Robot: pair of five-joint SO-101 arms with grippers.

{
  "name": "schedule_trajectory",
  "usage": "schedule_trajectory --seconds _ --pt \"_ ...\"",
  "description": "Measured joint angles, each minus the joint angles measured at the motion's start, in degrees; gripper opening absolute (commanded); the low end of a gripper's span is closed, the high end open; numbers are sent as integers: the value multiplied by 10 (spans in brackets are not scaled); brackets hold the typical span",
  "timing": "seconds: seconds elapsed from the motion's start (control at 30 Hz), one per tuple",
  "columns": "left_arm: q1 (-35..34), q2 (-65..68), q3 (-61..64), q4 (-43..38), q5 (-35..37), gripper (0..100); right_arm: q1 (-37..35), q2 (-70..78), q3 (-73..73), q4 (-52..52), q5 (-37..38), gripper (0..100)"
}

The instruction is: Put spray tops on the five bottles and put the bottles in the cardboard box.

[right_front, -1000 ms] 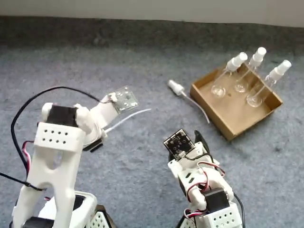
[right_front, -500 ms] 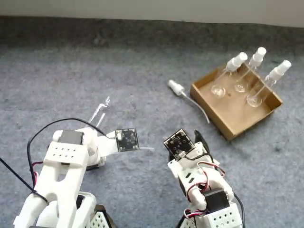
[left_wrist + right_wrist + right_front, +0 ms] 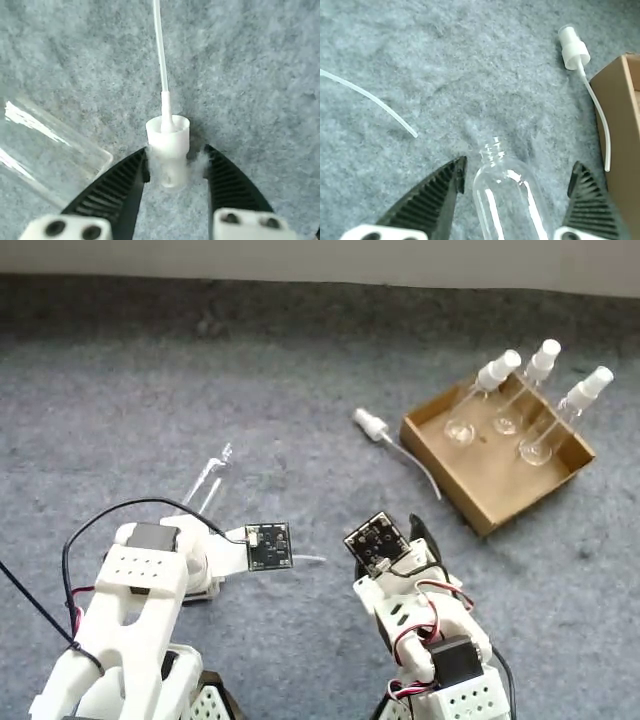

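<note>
My left gripper (image 3: 176, 152) is opening around a white spray top (image 3: 168, 145), whose thin tube (image 3: 161, 50) points away over the carpet. A clear bottle (image 3: 45, 150) without a top lies beside it, also seen as the lying bottle (image 3: 205, 480). My right gripper (image 3: 517, 167) is open above a second clear bottle (image 3: 510, 195), its open neck pointing outward between the wide-set jaws. The tip of the left arm's tube (image 3: 370, 100) shows nearby. Another loose spray top (image 3: 370, 425) lies by the cardboard box (image 3: 560, 475), which holds three topped bottles (image 3: 500, 390).
Grey carpet covers the table. The box stands at the far right, and the loose top's tube (image 3: 597, 120) runs along its near wall. Both arm bases sit at the near edge, the left arm (image 3: 140, 580) close to the right arm (image 3: 410, 590).
The left arm has drawn back toward its base, carrying the spray top, uncovering the lying bottle. The right arm has not moved.
</note>
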Motion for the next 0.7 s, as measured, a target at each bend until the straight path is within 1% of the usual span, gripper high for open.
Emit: schedule_trajectory --seconds 0.13,0.33,0.53,0.7 --pt "0 0 -8 0 8 178 0 0 0 0 0 288" --pt "-1 0 -99 5 96 176 0 0 0 0 0 288" --pt "-1 0 -185 115 212 175 0 0 0 0 0 288" --pt "-1 0 -213 195 321 175 0 0 0 0 0 288"
